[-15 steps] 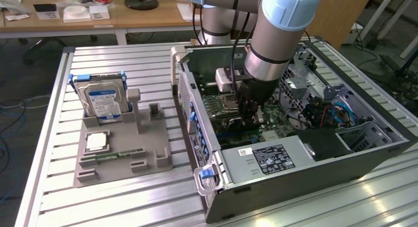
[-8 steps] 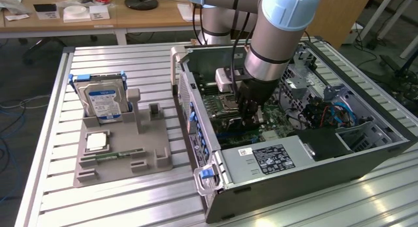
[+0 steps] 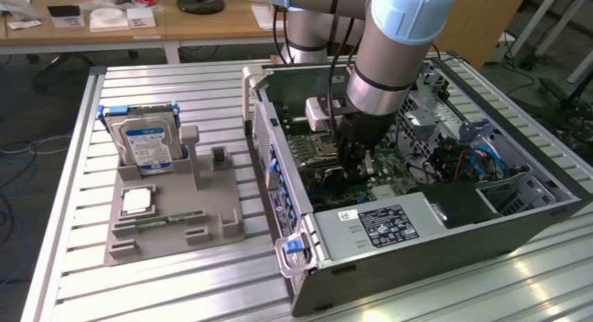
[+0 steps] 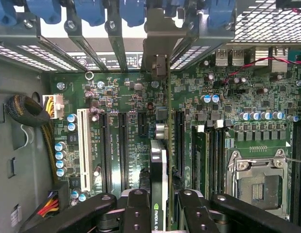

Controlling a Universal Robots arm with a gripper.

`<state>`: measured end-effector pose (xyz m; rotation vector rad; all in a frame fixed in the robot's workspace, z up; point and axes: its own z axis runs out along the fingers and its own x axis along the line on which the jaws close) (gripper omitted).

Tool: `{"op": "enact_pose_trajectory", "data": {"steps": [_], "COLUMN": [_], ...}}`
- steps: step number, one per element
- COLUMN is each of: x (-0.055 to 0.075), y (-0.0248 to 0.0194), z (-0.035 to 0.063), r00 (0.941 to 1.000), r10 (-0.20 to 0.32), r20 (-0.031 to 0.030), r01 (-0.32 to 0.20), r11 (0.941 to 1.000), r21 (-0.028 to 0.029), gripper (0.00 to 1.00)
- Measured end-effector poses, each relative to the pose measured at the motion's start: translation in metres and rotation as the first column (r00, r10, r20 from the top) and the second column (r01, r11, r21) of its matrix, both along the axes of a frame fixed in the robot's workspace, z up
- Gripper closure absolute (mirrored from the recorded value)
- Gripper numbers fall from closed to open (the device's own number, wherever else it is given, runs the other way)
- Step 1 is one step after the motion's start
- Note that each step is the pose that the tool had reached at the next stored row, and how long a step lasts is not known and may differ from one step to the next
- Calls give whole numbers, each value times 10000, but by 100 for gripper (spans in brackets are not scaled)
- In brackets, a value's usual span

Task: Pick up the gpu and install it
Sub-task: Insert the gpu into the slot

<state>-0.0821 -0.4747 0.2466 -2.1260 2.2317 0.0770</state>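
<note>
Exterior cam: high, angled down on open PC case [image 3: 417,225]. Wrist cam: close behind fingers [image 4: 136,208], looking past fingertips onto motherboard [image 4: 121,102]; both share it.

Looks like we're in a robotics lab: a slotted aluminium table [image 3: 185,280] carries an opened desktop PC case [image 3: 435,246] and a grey parts fixture [image 3: 176,225], with wooden desks [image 3: 139,27] and loose floor cables [image 3: 19,155] behind.

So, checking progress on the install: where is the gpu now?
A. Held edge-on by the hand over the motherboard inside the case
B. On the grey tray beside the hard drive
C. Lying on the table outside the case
A: the hand grips the gpu edge-on above the motherboard slots, inside the case.
</note>
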Motion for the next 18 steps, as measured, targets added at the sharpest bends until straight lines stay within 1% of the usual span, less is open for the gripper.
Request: {"op": "enact_pose_trajectory", "data": {"steps": [11, 13, 14, 18], "x": [-1, -3, -2, -8], "y": [0, 0, 0, 0], "z": [21, 16, 16, 14], "r00": [10000, 10000, 10000, 10000], "r10": [1, 4, 9, 9], "r20": [3, 52, 62, 70], "r01": [-1, -4, -9, -9], "r11": [10000, 10000, 10000, 10000], "r21": [3, 2, 1, 3], "gripper": [73, 73, 73, 73]}}
